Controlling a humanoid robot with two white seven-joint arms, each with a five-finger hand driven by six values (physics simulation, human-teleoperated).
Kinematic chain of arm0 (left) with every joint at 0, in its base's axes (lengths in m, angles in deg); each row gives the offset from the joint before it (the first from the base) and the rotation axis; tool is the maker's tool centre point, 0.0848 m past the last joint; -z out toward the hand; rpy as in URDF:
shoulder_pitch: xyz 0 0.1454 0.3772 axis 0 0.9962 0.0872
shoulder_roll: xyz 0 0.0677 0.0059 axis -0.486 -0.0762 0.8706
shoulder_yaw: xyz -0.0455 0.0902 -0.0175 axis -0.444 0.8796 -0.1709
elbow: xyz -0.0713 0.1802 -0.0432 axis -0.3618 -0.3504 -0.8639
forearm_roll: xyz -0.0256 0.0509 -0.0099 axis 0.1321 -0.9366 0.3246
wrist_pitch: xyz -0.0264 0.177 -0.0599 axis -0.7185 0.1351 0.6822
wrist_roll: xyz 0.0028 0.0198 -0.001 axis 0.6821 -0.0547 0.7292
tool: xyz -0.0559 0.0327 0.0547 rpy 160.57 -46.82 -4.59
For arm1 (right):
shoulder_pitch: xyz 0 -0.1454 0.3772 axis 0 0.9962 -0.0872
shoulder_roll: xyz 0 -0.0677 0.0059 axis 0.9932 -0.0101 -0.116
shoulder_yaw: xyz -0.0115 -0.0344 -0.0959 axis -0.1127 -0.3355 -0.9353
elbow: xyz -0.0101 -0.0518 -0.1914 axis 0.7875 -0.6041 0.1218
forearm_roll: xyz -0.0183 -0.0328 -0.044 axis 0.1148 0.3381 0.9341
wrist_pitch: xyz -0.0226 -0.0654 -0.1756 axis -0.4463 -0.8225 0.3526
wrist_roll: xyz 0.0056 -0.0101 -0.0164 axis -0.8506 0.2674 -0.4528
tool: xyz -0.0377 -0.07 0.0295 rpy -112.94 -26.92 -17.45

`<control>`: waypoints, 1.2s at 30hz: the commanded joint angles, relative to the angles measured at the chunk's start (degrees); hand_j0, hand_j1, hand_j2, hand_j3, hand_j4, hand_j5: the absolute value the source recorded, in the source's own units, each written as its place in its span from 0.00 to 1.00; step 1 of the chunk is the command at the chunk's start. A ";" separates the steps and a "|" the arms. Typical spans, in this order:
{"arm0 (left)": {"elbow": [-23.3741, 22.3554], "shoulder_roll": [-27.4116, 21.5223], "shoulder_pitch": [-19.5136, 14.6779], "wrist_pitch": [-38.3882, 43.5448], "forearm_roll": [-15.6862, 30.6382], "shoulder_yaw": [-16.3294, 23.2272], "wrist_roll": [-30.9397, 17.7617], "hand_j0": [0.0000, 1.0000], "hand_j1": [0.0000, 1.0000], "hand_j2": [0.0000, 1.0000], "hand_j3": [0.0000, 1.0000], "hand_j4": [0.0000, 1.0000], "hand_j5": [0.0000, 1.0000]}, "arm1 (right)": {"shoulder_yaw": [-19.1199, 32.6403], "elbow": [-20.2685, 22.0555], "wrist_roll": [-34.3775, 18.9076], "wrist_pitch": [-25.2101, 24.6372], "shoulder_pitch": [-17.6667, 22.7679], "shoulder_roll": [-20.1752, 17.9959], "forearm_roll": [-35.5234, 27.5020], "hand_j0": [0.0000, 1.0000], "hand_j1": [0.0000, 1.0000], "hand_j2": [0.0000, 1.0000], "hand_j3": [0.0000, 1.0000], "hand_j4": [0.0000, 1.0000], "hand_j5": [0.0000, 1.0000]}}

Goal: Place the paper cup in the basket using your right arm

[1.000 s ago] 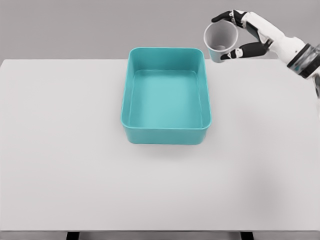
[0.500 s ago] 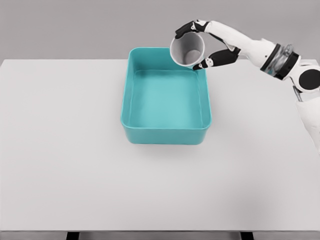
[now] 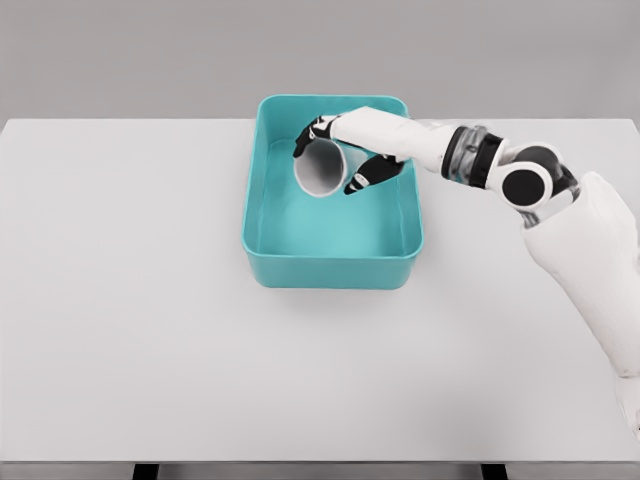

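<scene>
Over the teal basket (image 3: 332, 268), the right robot hand (image 3: 345, 155) grasps the paper cup (image 3: 318, 168), its dark fingers (image 3: 362, 178) wrapped around the cup's sides. Tilted on its side, the cup has its open mouth facing the camera and sits within the basket's rear half. Under the basket lies the white surface (image 3: 140, 330), and the white arm reaches in from the right.

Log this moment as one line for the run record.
right hand: shut on paper cup | cup: tilted, over basket interior, not released | left arm: out of view | table: bears basket
</scene>
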 commanded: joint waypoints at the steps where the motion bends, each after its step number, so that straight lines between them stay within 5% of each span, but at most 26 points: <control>1: 0.00 0.00 0.00 0.08 0.00 0.01 -0.01 1.00 1.00 1.00 1.00 1.00 1.00 | -1.74 -0.02 0.06 -3.52 0.00 1.79 6.14 0.68 0.68 0.68 0.68 0.68 0.68; 11: 0.00 0.00 0.00 -0.01 0.00 0.01 -0.01 1.00 1.00 1.00 1.00 1.00 1.00 | -2.88 0.07 0.06 -7.65 -0.35 4.07 13.88 0.70 0.70 0.70 0.70 0.70 0.70; 13: 0.00 0.00 0.00 -0.01 0.00 0.01 -0.01 1.00 1.00 1.00 1.00 1.00 1.00 | -2.62 0.16 0.06 -7.56 -0.35 3.99 14.23 0.99 0.99 0.99 0.99 0.99 0.99; 19: 0.00 0.00 0.00 -0.01 0.00 0.01 -0.01 1.00 1.00 1.00 1.00 1.00 1.00 | -1.04 6.31 0.06 -6.68 0.26 3.11 13.79 1.00 1.00 1.00 1.00 1.00 1.00; 23: 0.00 0.00 0.00 -0.01 0.00 0.01 -0.01 1.00 1.00 1.00 1.00 1.00 1.00 | 9.77 10.18 0.06 -3.17 3.86 1.70 7.03 1.00 1.00 1.00 1.00 1.00 1.00; 27: 0.00 0.00 0.00 -0.01 0.00 0.01 -0.01 1.00 1.00 1.00 1.00 1.00 1.00 | 14.43 10.62 0.06 1.40 5.98 -2.08 -2.64 1.00 1.00 1.00 1.00 1.00 1.00; 36: 0.00 0.00 0.00 -0.01 0.00 0.01 -0.01 1.00 1.00 1.00 1.00 1.00 1.00 | 16.01 9.48 0.06 1.32 7.12 -2.08 -3.17 1.00 1.00 1.00 1.00 1.00 1.00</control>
